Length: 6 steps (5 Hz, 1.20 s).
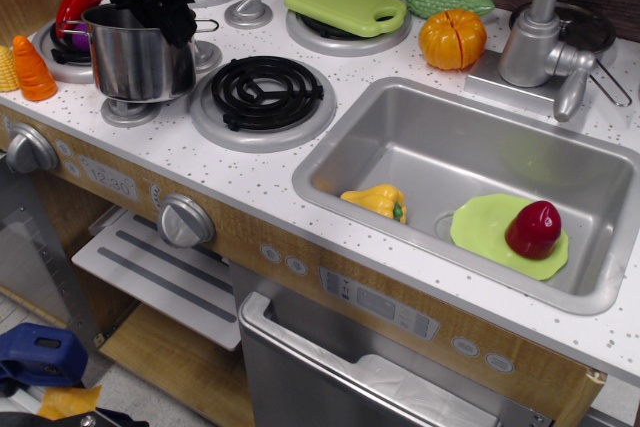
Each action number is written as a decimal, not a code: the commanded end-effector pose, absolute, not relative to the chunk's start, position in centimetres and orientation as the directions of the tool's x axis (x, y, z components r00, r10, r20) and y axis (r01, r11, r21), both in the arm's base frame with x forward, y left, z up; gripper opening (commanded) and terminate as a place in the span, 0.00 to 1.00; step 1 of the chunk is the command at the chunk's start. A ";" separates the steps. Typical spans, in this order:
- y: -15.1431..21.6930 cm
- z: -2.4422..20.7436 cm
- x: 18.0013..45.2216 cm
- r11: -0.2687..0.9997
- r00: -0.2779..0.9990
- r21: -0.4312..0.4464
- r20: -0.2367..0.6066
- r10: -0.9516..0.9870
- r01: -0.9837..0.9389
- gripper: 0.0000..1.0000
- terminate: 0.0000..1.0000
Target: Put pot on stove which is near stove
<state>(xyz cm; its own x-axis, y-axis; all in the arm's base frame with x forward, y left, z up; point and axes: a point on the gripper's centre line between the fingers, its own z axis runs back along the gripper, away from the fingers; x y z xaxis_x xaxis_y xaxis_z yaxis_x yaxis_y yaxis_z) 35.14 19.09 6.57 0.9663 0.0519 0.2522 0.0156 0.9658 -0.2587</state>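
The shiny steel pot (138,59) is at the left of the counter, over a small silver knob disc (128,111) and between the left burner and the front stove. My black gripper (160,9) comes down from above and is shut on the pot's right rim, one finger inside it. The pot looks held slightly off the counter. The stove (262,97), a black spiral coil in a wide silver rim, lies bare just right of the pot. The fingertips are partly hidden inside the pot.
A left burner (52,59) holds a red pepper (76,2) and a purple piece; a carrot (33,70) stands beside it. A green cutting board (345,4), pumpkin (452,39) and faucet (535,32) are behind. The sink (420,137) holds a yellow pepper (375,201) and a green plate (490,232).
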 end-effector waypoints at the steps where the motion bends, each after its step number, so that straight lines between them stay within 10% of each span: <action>1: 18.1 9.9 35.9 0.995 0.949 -0.091 0.315 -0.009 0.040 0.00 0.00; 6: 15.3 11.0 38.2 0.986 0.844 0.130 0.514 -0.154 0.102 0.00 0.00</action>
<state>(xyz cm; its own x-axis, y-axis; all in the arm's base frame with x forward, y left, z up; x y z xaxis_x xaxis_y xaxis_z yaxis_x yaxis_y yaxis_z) 37.73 14.95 7.93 0.8848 -0.1142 0.4518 0.0842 0.9927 0.0861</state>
